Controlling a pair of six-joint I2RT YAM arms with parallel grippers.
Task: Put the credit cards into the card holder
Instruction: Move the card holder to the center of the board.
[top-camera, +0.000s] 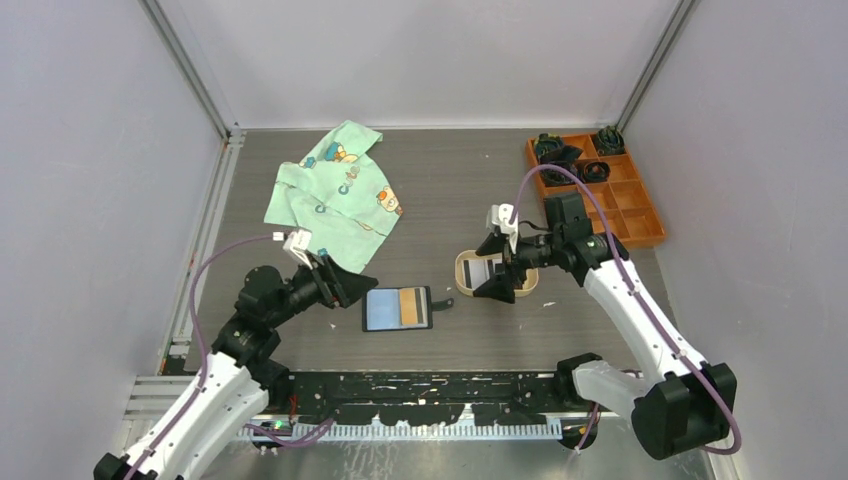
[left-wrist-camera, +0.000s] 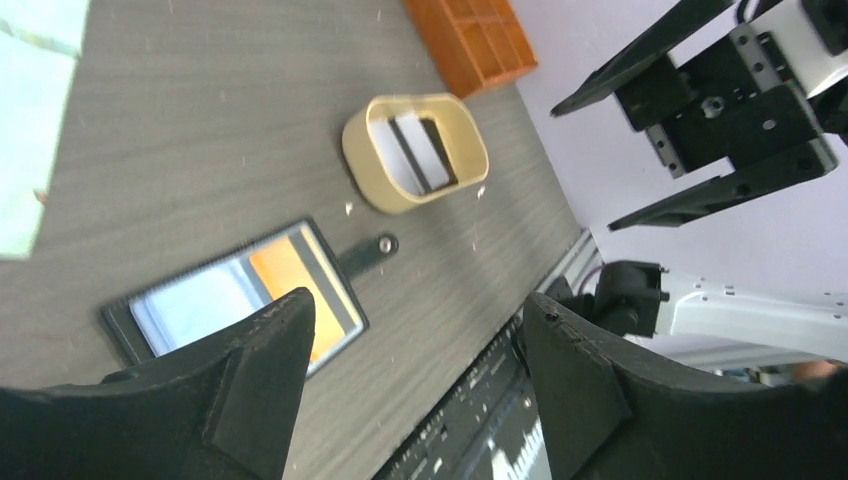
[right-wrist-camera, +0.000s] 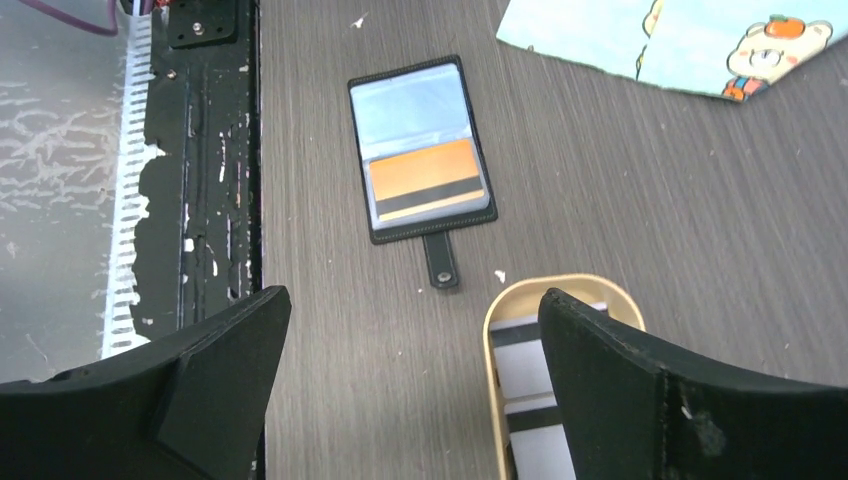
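The black card holder (top-camera: 398, 308) lies open and flat on the table, its snap tab pointing right. An orange card with a dark stripe (right-wrist-camera: 425, 180) sits in one pocket; the other pocket (right-wrist-camera: 415, 105) looks pale blue. White credit cards with dark stripes (right-wrist-camera: 525, 370) lie in the beige oval tray (top-camera: 464, 276). My left gripper (top-camera: 362, 284) hangs open just left of the holder (left-wrist-camera: 235, 295), nothing between its fingers. My right gripper (top-camera: 493, 272) stands open over the tray (right-wrist-camera: 560, 285), one finger above the cards, holding nothing.
A green printed cloth (top-camera: 335, 195) lies at the back left. An orange compartment box (top-camera: 600, 190) with dark items stands at the back right. A black rail (right-wrist-camera: 205, 180) runs along the table's near edge, close to the holder.
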